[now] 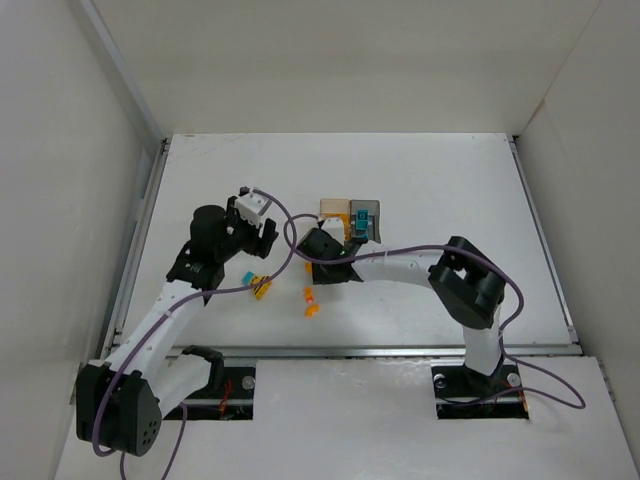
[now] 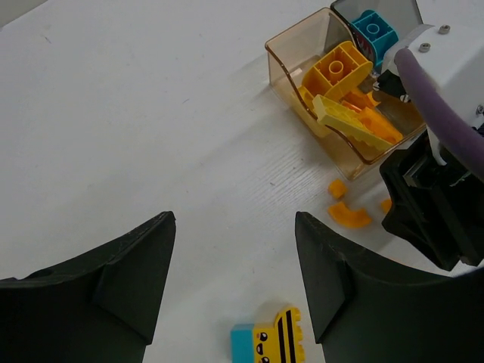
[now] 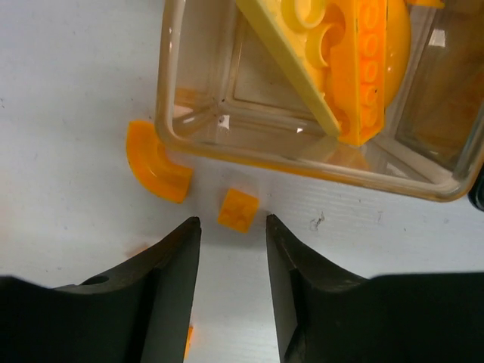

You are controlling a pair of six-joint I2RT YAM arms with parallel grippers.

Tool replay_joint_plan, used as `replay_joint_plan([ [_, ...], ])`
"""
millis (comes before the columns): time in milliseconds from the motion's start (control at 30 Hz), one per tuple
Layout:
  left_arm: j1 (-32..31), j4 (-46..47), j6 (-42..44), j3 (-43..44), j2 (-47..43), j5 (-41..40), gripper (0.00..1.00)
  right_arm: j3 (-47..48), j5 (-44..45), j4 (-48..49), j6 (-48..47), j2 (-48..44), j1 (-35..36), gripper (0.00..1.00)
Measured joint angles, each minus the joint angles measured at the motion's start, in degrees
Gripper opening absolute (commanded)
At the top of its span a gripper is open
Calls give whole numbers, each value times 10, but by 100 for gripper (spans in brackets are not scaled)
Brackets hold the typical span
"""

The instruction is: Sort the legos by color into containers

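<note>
White tabletop [image 1: 450, 200]; right gripper [image 3: 231, 234], fingers narrow and empty, aimed at a loose orange brick [image 3: 237, 209] just outside the amber bin [image 3: 170, 113] to pinch it, while left gripper [image 2: 234, 227] hung wide, empty, over the striped brick [image 2: 280, 336]

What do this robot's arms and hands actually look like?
Both the left arm and the right arm are slim white tubes linked by chunky black joints. A purple cable loops loosely along each. The left hand and the right hand each have two broad, matte black, wedge-shaped fingers.
</note>
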Motion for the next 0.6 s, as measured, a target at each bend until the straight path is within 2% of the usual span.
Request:
replay_joint_plan([
  [100, 0, -2, -4, -2, -4, -5, 61, 9, 9, -1, 5, 7, 2, 43],
  [200, 0, -3, -3, -2, -4, -12, 61, 22, 19, -1, 8, 19, 4, 36],
  [300, 0, -4, -3, -2, -4, -18, 61, 29, 33, -2, 10, 26, 5, 21],
  [333, 0, -4, -3, -2, -4, -20, 61, 29, 37, -2, 12, 26, 5, 12],
  [433, 0, -4, -3, -2, -4, -24, 61, 30, 42, -2, 16, 26, 5, 0],
  [600, 0, -4, -3, -2, -4, -35, 61, 18, 38, 8, -9, 17, 11, 0],
])
